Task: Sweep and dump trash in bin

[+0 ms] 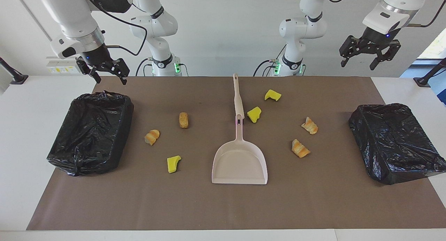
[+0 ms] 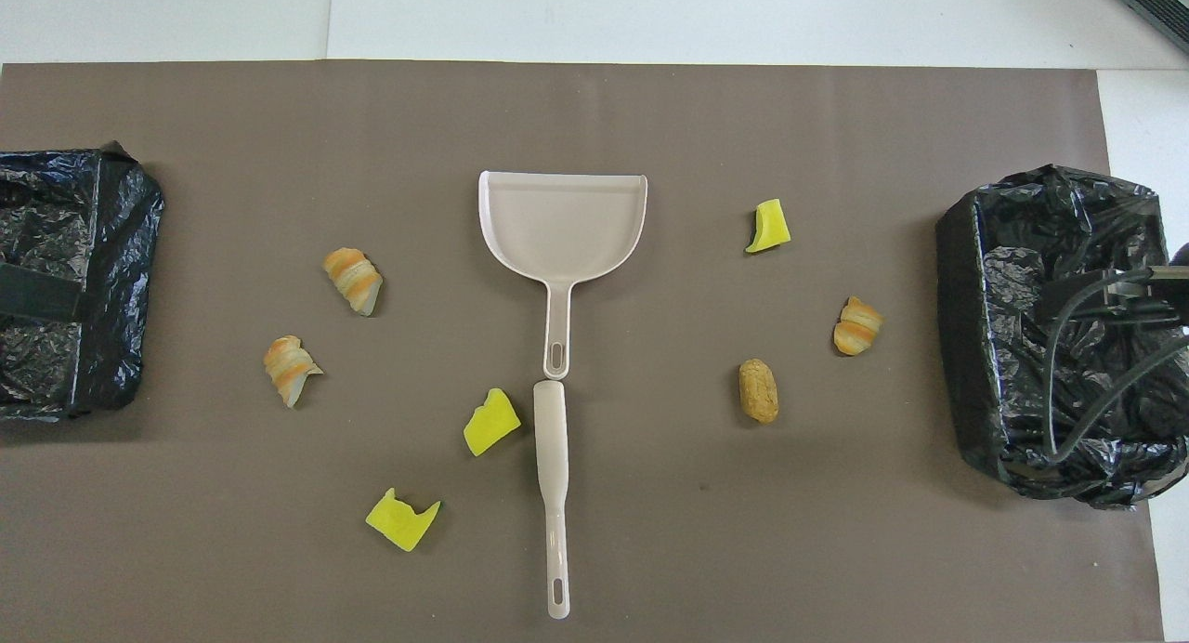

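Step in hand: none begun; sweeping not yet started, nothing gripped, nothing in either bin.
Left end effector (image 1: 370, 56): fingers spread wide, empty, raised over the table's edge near the bin (image 1: 395, 141) at the left arm's end.
Right end effector (image 1: 103, 71): fingers wide, empty, raised high above the other bin (image 1: 91, 131).
Trash: scattered loose on the brown mat (image 1: 313, 199): three yellow wedges (image 1: 254, 114), three croissant pieces (image 1: 300, 148), one brown roll (image 1: 183, 119).
Dustpan (image 1: 240, 161): flat at mid-mat, mouth away from the robots.
Brush handle (image 1: 238, 96): end to end with the dustpan's handle, nearer the robots.
Next move, likely: one arm down onto the brush handle, the other onto the dustpan handle; thin, flat-lying handles call for a low, square pinch.
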You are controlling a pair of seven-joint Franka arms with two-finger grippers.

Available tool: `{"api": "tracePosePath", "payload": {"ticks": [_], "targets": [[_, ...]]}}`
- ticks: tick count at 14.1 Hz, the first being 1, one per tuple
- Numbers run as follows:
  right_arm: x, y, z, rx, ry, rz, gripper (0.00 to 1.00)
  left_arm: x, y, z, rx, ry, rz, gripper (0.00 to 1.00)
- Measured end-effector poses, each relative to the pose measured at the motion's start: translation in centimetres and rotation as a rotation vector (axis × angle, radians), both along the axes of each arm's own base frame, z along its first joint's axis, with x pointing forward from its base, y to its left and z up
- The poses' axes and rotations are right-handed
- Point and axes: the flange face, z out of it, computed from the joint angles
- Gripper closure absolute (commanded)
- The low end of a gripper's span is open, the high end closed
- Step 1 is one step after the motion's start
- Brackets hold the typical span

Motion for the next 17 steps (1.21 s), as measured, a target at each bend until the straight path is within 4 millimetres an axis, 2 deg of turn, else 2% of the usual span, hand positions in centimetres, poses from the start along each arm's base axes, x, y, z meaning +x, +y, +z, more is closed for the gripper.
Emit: {"api": "tracePosePath", "payload": {"ticks": [12,14,15,17], "targets": [[0.0,0.0,0.5,0.0,-0.011,0.054,0.0,-0.2,-0.6,-0.1,-0.001,0.004,-0.012,0.0],[-0.1,0.0,0.3,0.001,-0.007,0.056,0.0,-1.1,-2.1,-0.9,0.002,0.02,-0.031,0.0],[-0.1,0.0,0.3,0.001,-0.008,0.056,0.0,-1.9,-3.6,-1.6,0.006,0.022,-0.031,0.0],[0.0,0.0,0.2,0.0,-0.02,0.056,0.0,-4.0,-8.4,-3.9,0.021,0.016,-0.024,0.0]]}}
